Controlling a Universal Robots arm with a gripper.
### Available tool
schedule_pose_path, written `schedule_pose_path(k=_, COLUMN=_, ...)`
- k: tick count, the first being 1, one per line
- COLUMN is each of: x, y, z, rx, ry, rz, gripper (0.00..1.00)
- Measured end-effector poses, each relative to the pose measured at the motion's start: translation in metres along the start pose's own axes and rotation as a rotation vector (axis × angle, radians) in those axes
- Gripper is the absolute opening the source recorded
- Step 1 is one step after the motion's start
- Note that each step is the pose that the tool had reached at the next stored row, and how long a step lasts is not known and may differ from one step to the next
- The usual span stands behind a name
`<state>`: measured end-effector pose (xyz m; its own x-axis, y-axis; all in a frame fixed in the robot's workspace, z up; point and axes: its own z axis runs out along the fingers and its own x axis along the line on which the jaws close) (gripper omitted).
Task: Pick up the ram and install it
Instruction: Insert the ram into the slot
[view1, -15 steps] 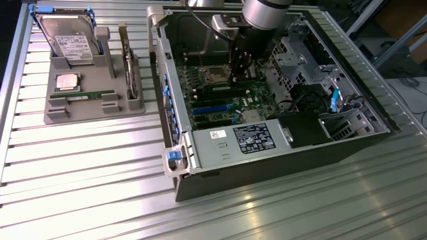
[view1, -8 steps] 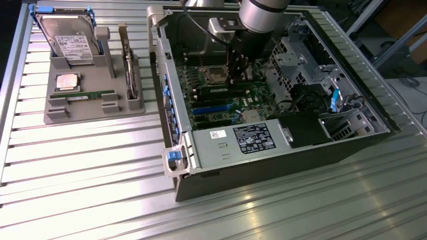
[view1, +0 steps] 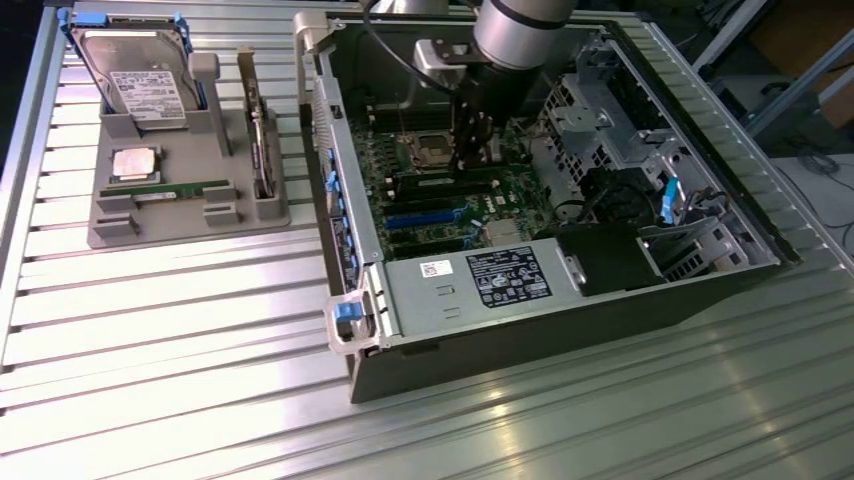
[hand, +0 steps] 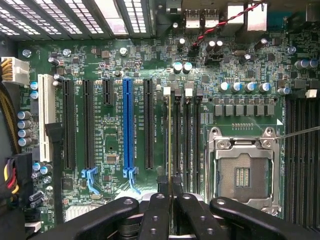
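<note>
The ram (hand: 170, 140) stands on edge between the gripper's (hand: 170, 220) fingers, which are pinched together on it. Seen from the wrist it is a thin strip running straight out from the fingertips, its long axis in line with the memory slots (hand: 186, 140) beside the empty CPU socket (hand: 243, 170). It hangs directly under the gripper (view1: 470, 150), inside the open case (view1: 534, 200), low over the motherboard (view1: 441, 190). A twin stick (view1: 167, 188) lies on the grey tray (view1: 187, 228) to the exterior view's left, with a hard drive (view1: 140, 75). The power supply (view1: 487, 280) carries a label, but its writing is too small to read.
</note>
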<state>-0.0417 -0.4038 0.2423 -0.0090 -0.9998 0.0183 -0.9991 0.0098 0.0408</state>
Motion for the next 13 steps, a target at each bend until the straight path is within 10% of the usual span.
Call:
schedule_pose_path(k=9, x=-0.0004, y=0.0000, z=0.0024, rx=0.0000, ry=0.0008, rz=0.000, gripper=0.12)
schedule_pose_path(k=13, x=-0.0005, y=-0.0001, z=0.0032, rx=0.0001, ry=0.0150, rz=0.001, gripper=0.12)
